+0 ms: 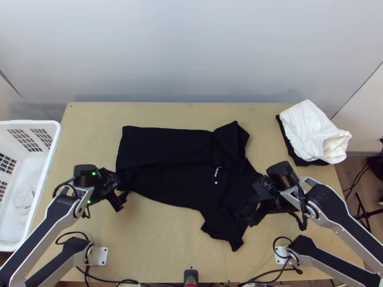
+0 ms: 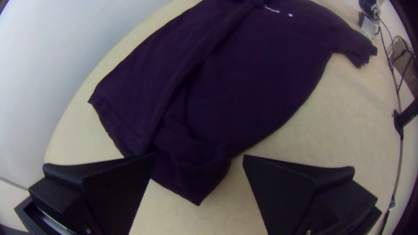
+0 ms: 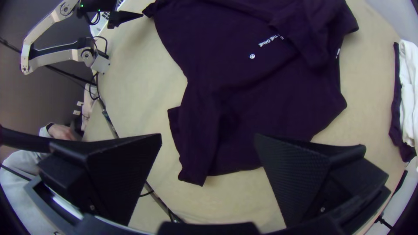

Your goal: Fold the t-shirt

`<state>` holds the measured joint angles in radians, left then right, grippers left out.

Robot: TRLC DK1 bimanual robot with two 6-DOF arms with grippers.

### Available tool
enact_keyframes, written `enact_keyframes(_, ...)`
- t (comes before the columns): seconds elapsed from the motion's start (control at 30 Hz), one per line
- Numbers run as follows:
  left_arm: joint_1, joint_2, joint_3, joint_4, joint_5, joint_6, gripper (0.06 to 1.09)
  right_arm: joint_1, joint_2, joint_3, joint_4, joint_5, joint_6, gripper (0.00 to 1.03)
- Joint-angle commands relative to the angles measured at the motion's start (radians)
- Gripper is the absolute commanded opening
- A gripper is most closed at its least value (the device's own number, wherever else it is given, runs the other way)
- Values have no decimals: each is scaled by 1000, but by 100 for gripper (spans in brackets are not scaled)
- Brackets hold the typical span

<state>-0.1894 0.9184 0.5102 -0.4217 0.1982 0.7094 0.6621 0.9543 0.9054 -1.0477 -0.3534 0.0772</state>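
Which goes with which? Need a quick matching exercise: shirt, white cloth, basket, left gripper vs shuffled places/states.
Column 1
1. T-shirt
2. White cloth
3. Basket
4. Left gripper

Column 2
A. Fingers open, near the shirt's hem
B. Mid-table, one side folded over
C. On top of a black cloth
D. Beside the left edge of the table

Pairs: 1-B, 2-C, 3-D, 4-A

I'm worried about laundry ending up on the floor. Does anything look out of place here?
Yes: the white cloth lies askew on the dark cloth and juts past the table's right edge in the top view, so it might slip off.
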Motion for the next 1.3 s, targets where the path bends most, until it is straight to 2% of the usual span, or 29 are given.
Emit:
enact_keyframes(0.0,-88,36,-67,84,-56,58,103,14,3,-11,-34,-12,1,99)
enact_keyframes(0.4,-113,89,-81,143,-169,98,103,-4,12,-3,-34,-12,-1,99)
enact_keyframes(0.43,-111,100,-82,159,-178,99,101,-6,18,-2,-32,-10,-1,99)
enact_keyframes(0.5,-107,131,-76,173,-189,104,82,-7,29,1,-31,-10,-1,99)
enact_keyframes(0.53,-104,137,-70,178,-189,104,67,-9,34,3,-28,-10,-1,99)
enact_keyframes(0.57,-104,135,-68,187,-187,104,41,-10,38,3,-23,-10,-1,99)
enact_keyframes(0.6,-105,129,-72,215,-187,102,11,-13,41,3,-18,-10,-1,99)
enact_keyframes(1.03,-110,22,-76,228,-187,91,9,-7,60,-69,-6,-13,-7,99)
enact_keyframes(1.17,-102,-4,-87,227,-187,90,9,45,78,-91,-21,-96,12,99)
enact_keyframes(1.27,-102,-23,-98,228,-187,90,9,105,107,-89,-74,-98,-16,98)
